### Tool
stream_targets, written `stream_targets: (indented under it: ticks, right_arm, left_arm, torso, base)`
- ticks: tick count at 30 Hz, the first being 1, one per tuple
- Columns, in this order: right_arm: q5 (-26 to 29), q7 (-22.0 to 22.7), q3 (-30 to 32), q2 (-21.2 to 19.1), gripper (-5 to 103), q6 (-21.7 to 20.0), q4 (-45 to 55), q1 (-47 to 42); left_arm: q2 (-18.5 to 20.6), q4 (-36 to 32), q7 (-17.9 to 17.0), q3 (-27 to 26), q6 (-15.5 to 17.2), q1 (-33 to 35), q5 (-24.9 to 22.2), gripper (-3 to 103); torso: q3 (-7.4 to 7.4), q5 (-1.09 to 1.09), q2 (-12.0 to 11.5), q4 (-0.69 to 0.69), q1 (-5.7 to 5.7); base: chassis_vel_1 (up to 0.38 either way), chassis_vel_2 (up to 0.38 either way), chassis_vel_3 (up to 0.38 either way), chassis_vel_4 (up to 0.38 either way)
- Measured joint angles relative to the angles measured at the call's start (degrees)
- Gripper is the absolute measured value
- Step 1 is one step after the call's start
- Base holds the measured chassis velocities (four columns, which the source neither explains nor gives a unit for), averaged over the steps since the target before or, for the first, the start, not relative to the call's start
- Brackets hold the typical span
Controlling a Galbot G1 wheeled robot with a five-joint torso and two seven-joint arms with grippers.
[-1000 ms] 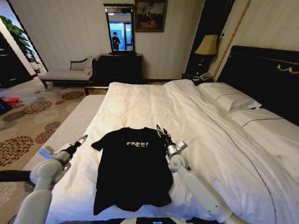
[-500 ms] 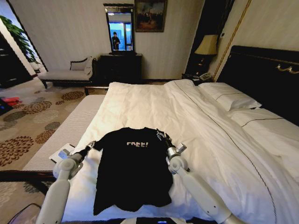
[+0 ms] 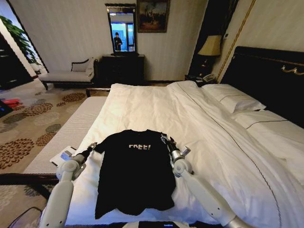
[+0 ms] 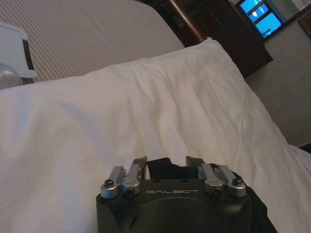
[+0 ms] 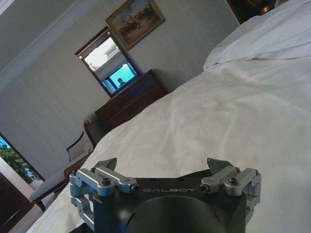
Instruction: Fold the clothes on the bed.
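Left gripper point(image 3: 92, 145): closing, at the left sleeve, poised to pinch it.
Shirt point(image 3: 135, 171): spread flat on the bed point(image 3: 156, 107) near its foot, lettering up, ready for folding.
Right gripper point(image 3: 165, 139): open, at the right sleeve.

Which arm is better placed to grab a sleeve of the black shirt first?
Probably the left: the left gripper is closing on its sleeve, the right gripper open at the other, both beside the T-shirt.
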Motion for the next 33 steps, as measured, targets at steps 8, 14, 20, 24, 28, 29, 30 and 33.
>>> stream_targets:
  ticks: [8, 14, 20, 24, 28, 29, 30, 33]
  right_arm:
    - [-0.41, 0.0, -0.07, -0.1, 100, 0.0, -0.28, 0.04]
    - [-0.55, 0.0, -0.08, -0.09, 100, 0.0, -0.49, 0.04]
    - [-0.94, 0.0, -0.14, 0.3, 100, 0.01, -1.13, 0.15]
    - [-1.13, 0.0, -0.61, 0.82, 100, 0.03, -1.9, 0.59]
    - [-1.18, 0.0, -0.94, 1.22, 100, 0.03, -2.49, 1.01]
    - [-1.18, 0.0, -0.94, 1.22, 100, 0.03, -2.49, 1.01]
    - [-1.19, 0.0, -0.94, 1.26, 100, 0.03, -2.5, 1.02]
    - [-1.33, 0.0, -0.79, 1.23, 100, 0.03, -2.51, 0.86]
  left_arm:
    - [-0.09, 0.18, 0.29, -0.1, -0.42, -0.2, 0.39, 12]
    - [0.46, 0.05, 0.35, -0.55, -0.82, -0.53, 0.19, 1]
    - [1.3, -2.49, 0.4, -0.61, -1.34, -1.13, -0.86, 1]
    - [1.81, -7.04, 0.41, 0.66, -2.1, -1.26, -1.65, 1]
    - [2.05, -9.76, 0.66, 4.23, -3.25, -1.81, -1.13, 1]
    - [2.05, -9.76, 0.66, 4.23, -3.25, -1.81, -1.13, 1]
    - [2.05, -10.02, 0.77, 5.42, -3.53, -2.3, -0.95, 1]
    - [1.87, -9.55, 0.88, 10.6, -4.1, -4.76, 0.19, 1]
  torso:
    - [0.0, -0.01, 0.0, 0.0, 0.0]
    - [0.0, -0.01, 0.0, 0.0, 0.0]
    - [0.0, 0.0, 0.0, 0.0, 0.0]
    - [0.0, 0.0, 0.0, -0.01, 0.0]
    - [-0.01, 0.01, 0.0, 0.03, 0.0]
    - [-0.01, 0.01, 0.0, 0.03, 0.0]
    - [-0.01, 0.0, 0.0, 0.01, 0.0]
    - [0.0, 0.01, 0.0, -0.02, 0.0]
  base:
    - [0.0, 0.0, 0.0, 0.0]
    - [0.0, 0.0, 0.0, 0.0]
    - [0.0, 0.0, 0.0, 0.0]
    - [0.0, 0.0, 0.0, 0.0]
    - [0.0, 0.0, 0.0, 0.0]
    - [0.0, 0.0, 0.0, 0.0]
    - [0.0, 0.0, 0.0, 0.0]
    - [0.0, 0.0, 0.0, 0.0]
